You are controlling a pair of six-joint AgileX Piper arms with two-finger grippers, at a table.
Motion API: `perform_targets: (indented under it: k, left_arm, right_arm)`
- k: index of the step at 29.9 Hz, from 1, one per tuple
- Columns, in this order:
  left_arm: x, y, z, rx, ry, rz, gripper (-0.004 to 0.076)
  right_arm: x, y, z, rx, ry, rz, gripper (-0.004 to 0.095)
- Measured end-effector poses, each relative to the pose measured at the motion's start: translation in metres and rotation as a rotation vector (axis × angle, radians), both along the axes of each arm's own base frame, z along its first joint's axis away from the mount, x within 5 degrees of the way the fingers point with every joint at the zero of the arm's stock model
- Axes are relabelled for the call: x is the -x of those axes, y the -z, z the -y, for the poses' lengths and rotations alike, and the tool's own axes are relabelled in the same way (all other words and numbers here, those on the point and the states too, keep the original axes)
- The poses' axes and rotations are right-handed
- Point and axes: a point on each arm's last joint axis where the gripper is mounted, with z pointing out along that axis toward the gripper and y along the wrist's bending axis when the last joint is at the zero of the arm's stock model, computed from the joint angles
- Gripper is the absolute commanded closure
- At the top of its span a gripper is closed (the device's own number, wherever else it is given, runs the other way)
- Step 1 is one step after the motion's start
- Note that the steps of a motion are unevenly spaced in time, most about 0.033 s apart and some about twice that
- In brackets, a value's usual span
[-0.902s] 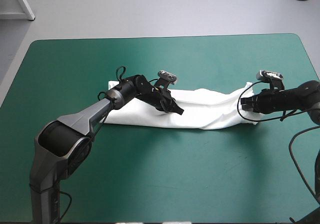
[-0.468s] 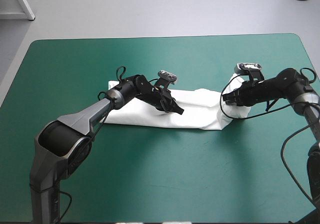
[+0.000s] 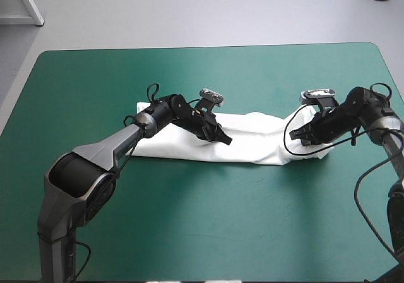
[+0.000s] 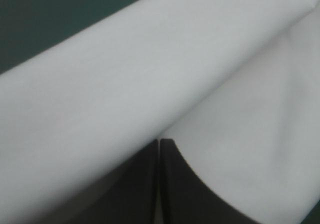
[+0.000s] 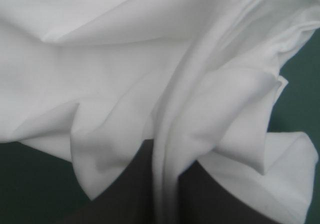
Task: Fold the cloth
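The near side of the table (image 3: 202, 232), with its teal-green cover, has nothing on it. Past that, the T-shirt (image 3: 252, 145) lies across the middle of the table as one long white strip. It runs from the left side toward the right edge. Its left part is smooth and flat. Its right end is bunched up and lifted a little.

The left gripper (image 3: 226, 141) sits on the middle of the strip. Its black fingers are pressed together into one point. It seems to hold nothing and only leans on the cloth, like a finger holding a page down. The right gripper (image 3: 295, 139) is at the right end. Its fingers (image 5: 130, 184) are almost together, with a ridge of white cloth pinched between them.

The step looks like straightening the right end out to the right. To do it well, the right gripper should lift its end just high enough to clear the table. It should draw it straight toward the right edge without twisting. The left one should press lightly on the middle, so the strip does not slide. The edges should lie straight before the pinch lets go.
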Motion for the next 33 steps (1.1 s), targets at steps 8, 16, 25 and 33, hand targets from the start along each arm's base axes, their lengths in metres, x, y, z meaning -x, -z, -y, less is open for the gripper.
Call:
perform_targets:
  k: [8, 16, 25, 33]
  left_arm:
    - [0.000, 0.000, -0.001, -0.019, 0.010, 0.009, 0.0705]
    - [0.000, 0.000, -0.001, -0.035, 0.020, 0.015, 0.0705]
    - [0.000, 0.000, -0.001, -0.040, 0.024, 0.016, 0.0705]
    - [0.000, 0.000, -0.002, -0.043, 0.026, 0.017, 0.0705]
  right_arm:
    - [0.001, 0.001, 0.015, 0.011, 0.073, -0.033, 0.0328]
    - [0.011, -0.018, 0.038, -0.005, 0.160, 0.010, 0.0329]
    - [0.008, -0.007, 0.045, -0.030, 0.154, 0.017, 0.0315]
    - [-0.008, 0.017, 0.049, -0.030, 0.174, 0.010, 0.0291]
